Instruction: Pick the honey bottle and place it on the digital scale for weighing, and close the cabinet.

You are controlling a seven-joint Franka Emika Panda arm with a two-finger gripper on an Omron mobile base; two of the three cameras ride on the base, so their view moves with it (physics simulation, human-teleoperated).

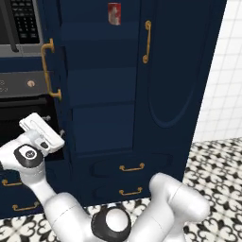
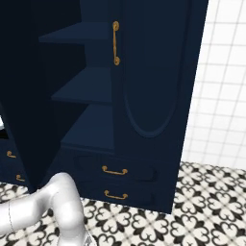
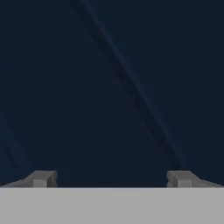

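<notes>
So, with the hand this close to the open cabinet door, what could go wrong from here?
1. The gripper is open and faces the navy panel of the cabinet closely; pushing with spread fingers may slip along the smooth door instead of swinging it.
2. The brass handle on the open door sticks out near the hand, so the wrist might catch on it.
3. A red-and-white box stands on the upper shelf; a hard slam might tip it.

Red-and-white box (image 1: 114, 13) on top inner shelf, microwave with keypad at left above black oven with brass-knobbed panel, two navy drawers (image 1: 131, 167) with brass pulls low down, more brass pulls (image 1: 25, 207) lower left, white tiled wall (image 2: 222, 86) at right, black-and-white patterned floor (image 2: 202, 211).
</notes>
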